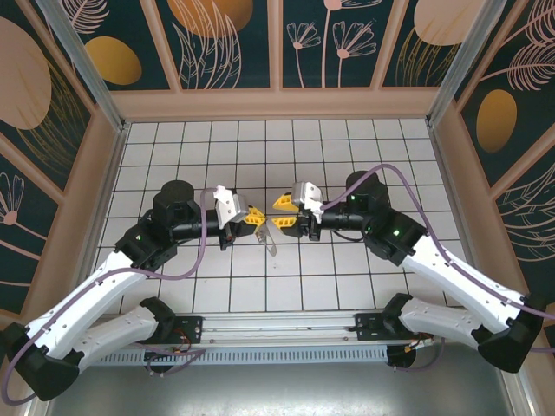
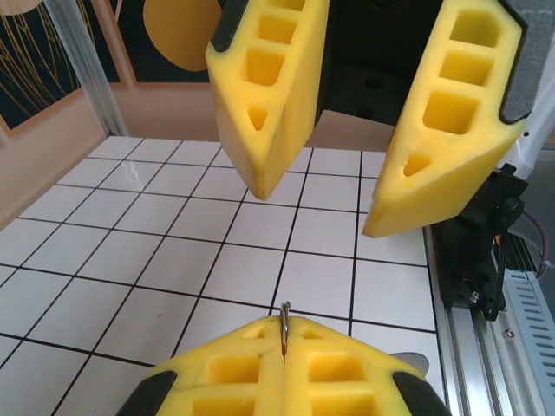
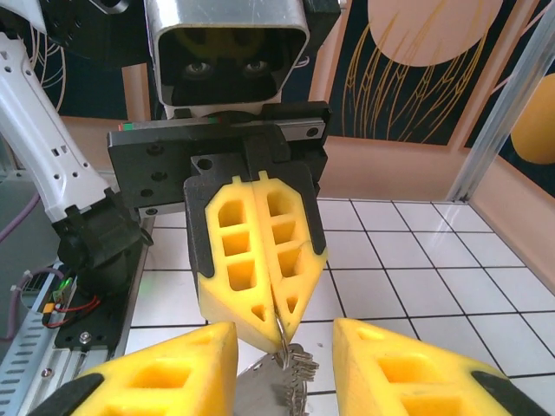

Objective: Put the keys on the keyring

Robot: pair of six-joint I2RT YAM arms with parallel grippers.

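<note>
Keyring (image 2: 284,322) clamped in L hand (image 1: 256,217), keys (image 3: 290,377) hanging below; R hand (image 1: 284,212) apart, facing it tip-to-tip.

Left fingers (image 2: 230,371) pinch the keyring (image 2: 284,321), right fingers (image 2: 270,95) apart.

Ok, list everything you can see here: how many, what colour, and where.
keyring: one, thin silvery wire, pinched between the left gripper's fingers
keys: small bunch, number unclear, silvery, hanging under the keyring between the two grippers
table: one, white tiles with dark lines, beneath everything
walls: dark teal floral panels in tan frames, around the table
rail: one, silvery, near edge
left gripper: one, yellow fingers, shut on the keyring
right gripper: one, yellow fingers, open, facing the left gripper
</note>
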